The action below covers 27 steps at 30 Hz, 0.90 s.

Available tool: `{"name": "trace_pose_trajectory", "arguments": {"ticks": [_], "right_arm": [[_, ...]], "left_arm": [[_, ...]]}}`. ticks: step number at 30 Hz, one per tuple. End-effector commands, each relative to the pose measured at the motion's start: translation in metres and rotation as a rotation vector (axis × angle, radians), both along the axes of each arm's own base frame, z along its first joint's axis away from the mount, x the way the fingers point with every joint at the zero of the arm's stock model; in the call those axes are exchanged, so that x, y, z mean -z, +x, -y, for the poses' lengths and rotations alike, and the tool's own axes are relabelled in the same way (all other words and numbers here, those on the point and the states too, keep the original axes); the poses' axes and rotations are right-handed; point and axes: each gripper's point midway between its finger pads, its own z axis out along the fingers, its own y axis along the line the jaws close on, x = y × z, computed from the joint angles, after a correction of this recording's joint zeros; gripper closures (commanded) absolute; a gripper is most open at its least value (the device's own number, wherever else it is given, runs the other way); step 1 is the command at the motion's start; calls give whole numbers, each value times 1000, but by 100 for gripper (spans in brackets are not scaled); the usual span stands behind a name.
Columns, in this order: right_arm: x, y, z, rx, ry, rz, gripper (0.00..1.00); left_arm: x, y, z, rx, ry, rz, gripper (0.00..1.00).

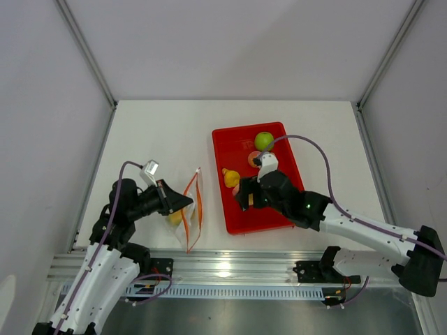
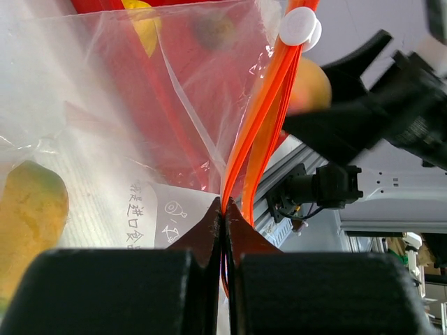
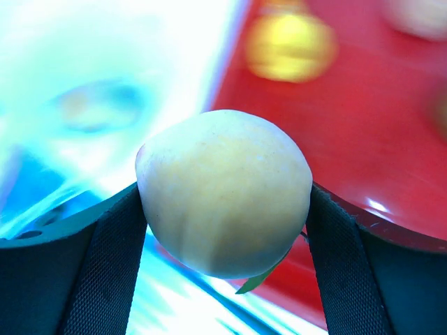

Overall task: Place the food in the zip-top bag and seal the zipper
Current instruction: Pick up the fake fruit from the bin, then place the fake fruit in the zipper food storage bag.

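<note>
The peach (image 3: 223, 195) sits clamped in my right gripper (image 3: 223, 209), over the near left corner of the red tray (image 1: 218, 157). The zip-top bag (image 1: 190, 209) lies just to that gripper's left, its long axis running away from me. My left gripper (image 2: 223, 216) is pinched tight on its zipper (image 2: 262, 118), which lines the edge toward the tray, and a mango (image 2: 31, 209) is inside. I judge the coming move a short carry leftward by my loaded right arm.
</note>
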Motion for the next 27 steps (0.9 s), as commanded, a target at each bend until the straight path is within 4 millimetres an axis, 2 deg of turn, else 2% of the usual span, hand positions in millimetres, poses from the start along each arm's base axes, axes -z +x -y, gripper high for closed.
{"name": "trace_pose_trajectory", "arguments": {"ticks": [1,2,5,6,7,12,16,17,20,22,27], "right_arm": [[-68,-39,-62,-321,207,101,89],[-86,-54,-78,-397,261,126,88],[-113,-86,-105,-562,343,153,89],[-119,-91,-110,-593,364,157,88],[-117,-102,-119,-662,378,130,89],[-126,-117,-148,-784,450,99,89],[-113,-126,-168,-857,466,44,88],[-117,-127,-169,-862,476,54,88],[-104,-131,-180,-884,477,16,88],[-98,-129,-183,-867,466,4,88],[-65,-115,-179,-765,379,-47,90]], "left_arm": [[-2,4,1,-1,4,20,99],[-2,4,1,-2,6,18,99],[-2,3,1,3,6,18,99],[-3,3,2,4,6,19,99],[-3,3,2,4,6,19,99],[-7,2,1,4,6,28,99],[-9,1,0,0,10,30,99],[-9,1,1,0,10,32,99],[-9,1,2,3,8,27,99],[-9,1,2,3,8,24,100],[-17,-1,-1,-14,5,51,99]]}}
